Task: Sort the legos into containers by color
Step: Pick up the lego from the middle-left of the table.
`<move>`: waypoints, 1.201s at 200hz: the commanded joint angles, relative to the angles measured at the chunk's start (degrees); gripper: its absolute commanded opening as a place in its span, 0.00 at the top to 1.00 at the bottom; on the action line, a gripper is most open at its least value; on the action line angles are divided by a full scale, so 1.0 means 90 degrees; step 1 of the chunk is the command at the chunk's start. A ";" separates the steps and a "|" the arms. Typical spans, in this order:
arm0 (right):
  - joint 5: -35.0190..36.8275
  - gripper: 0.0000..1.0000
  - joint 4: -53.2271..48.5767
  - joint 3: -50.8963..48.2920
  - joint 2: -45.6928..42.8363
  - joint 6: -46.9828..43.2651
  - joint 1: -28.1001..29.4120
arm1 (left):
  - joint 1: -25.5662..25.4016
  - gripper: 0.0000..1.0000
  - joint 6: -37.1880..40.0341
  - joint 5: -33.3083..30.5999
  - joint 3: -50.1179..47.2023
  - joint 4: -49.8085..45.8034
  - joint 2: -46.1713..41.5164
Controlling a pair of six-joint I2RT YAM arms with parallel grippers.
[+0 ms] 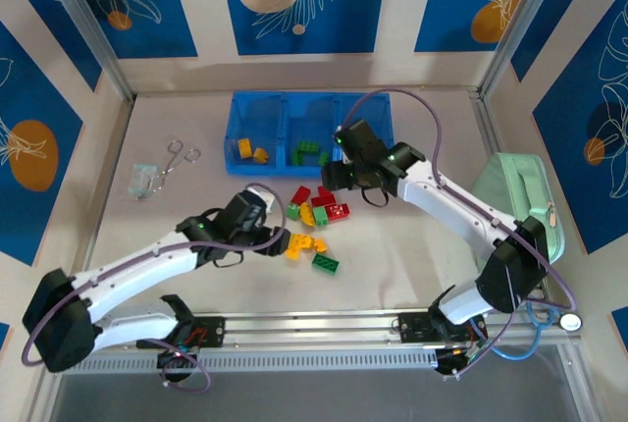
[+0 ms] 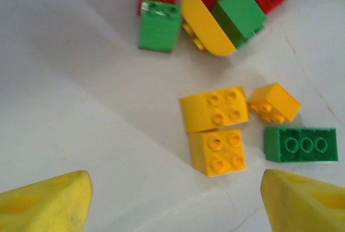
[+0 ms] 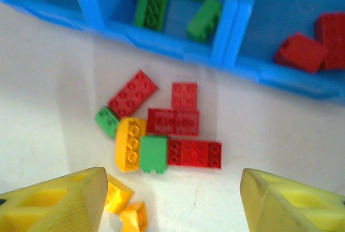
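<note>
Left wrist view: we see the left claw [image 2: 175, 189] spread wide and empty above 3 yellow legos [image 2: 214, 111] on the white surface [image 2: 81, 81]. The right claw [image 3: 172, 189] also gapes empty over red legos just beside the blue containers [image 3: 161, 40], which hold green and red ones.

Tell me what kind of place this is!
Probably a robot testing booth: two robot arms bolted to a metal rail, blue patterned wall panels around the table, toy legos laid out for sorting.

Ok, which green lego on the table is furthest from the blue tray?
The long green lego beside the yellow ones, at the pile's near end. The other two green ones sit among the red bricks, closer to the tray.
</note>
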 commanded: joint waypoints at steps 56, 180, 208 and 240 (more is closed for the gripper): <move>-0.0196 0.33 0.0518 -0.1699 -0.1375 0.0705 -0.0304 | -0.1068 0.23 -0.0153 -0.0469 0.0972 -0.0316 0.1886; -0.0370 0.34 0.0666 -0.2594 -0.2201 0.0864 -0.0699 | -0.1133 0.41 -0.0391 -0.0607 0.1340 -0.0295 0.2886; -0.0358 0.35 0.0638 -0.2636 -0.2292 0.0854 -0.0697 | -0.1133 0.57 -0.0406 -0.0725 0.1434 -0.0330 0.3046; -0.0284 0.35 0.0643 -0.2778 -0.2489 0.0882 -0.0717 | -0.1068 0.68 -0.0391 -0.0841 0.1453 -0.0471 0.2846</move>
